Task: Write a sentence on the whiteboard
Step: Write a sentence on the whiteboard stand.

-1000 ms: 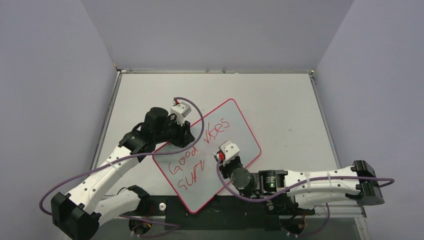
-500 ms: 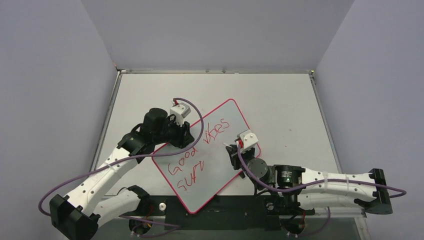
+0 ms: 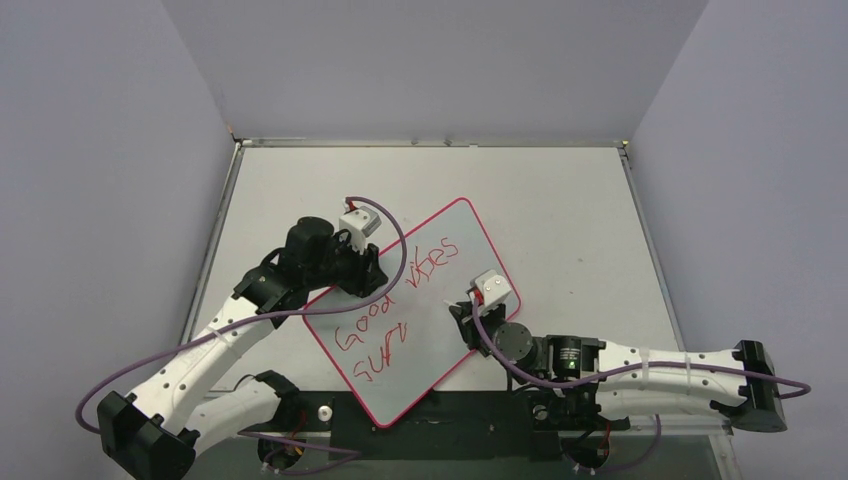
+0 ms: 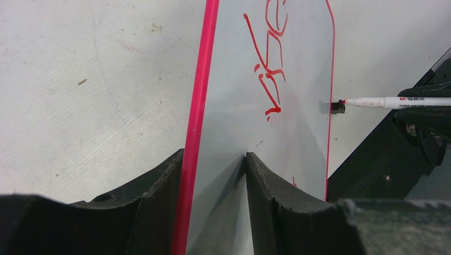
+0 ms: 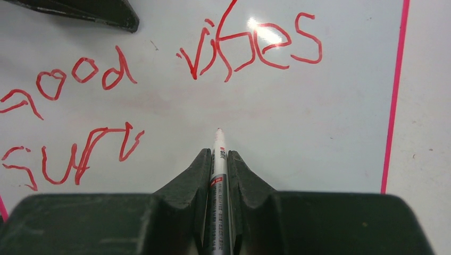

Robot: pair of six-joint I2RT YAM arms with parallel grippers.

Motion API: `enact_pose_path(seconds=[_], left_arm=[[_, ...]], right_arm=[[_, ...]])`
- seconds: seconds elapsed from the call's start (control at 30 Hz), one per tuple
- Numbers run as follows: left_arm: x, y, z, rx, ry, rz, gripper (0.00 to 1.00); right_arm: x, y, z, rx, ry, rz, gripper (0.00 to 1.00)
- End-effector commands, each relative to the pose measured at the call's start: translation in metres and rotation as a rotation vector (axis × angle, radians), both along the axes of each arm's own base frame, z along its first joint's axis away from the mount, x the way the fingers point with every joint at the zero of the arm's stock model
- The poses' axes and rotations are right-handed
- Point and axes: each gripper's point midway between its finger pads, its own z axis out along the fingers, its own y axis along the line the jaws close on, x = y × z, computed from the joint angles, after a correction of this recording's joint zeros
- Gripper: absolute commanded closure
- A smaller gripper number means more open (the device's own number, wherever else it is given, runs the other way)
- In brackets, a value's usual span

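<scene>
The whiteboard (image 3: pixel 445 335) lies slantwise on the table, white with a thin pink frame. The sentence (image 3: pixel 395 300) is in red: "Good vibes" above, and "SURV" (image 3: pixel 380 350) below. In the right wrist view the sentence (image 5: pixel 213 58) is clear on the whiteboard (image 5: pixel 319 133). My left gripper (image 3: pixel 365 275) is shut on the whiteboard's left edge; its fingers (image 4: pixel 154 196) straddle the pink frame (image 4: pixel 199 106). My right gripper (image 3: pixel 462 315) is shut on a white marker (image 5: pixel 218 159). The marker's tip points at bare board right of "SURV", and contact cannot be told. The marker also shows in the left wrist view (image 4: pixel 393 101).
The pale grey table (image 3: pixel 560 220) has a metal rim and is walled in on three sides. A black mounting strip (image 3: pixel 450 430) runs along the near edge under the board's lower corner. A small black clip (image 4: pixel 336 107) sits on the board's near right edge.
My right wrist swung right and up toward the board's right edge, then eased back a little left and down, still holding the marker. The left arm, board and writing have not changed.
</scene>
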Motion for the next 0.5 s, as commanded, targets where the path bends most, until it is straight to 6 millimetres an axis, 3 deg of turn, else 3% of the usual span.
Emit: enact_pose_path(seconds=[0.0, 0.13, 0.47], left_arm=[[0.012, 0.006, 0.023, 0.008, -0.119, 0.026, 1.0], [0.011, 0.001, 0.021, -0.002, -0.101, 0.002, 1.0], [0.009, 0.0, 0.022, -0.008, -0.102, -0.004, 1.0]], right_arm=[[-0.003, 0.011, 0.014, 0.064, -0.022, 0.057, 1.0], [-0.002, 0.015, 0.028, 0.11, -0.057, 0.067, 1.0], [-0.003, 0.016, 0.034, 0.146, -0.081, 0.086, 1.0]])
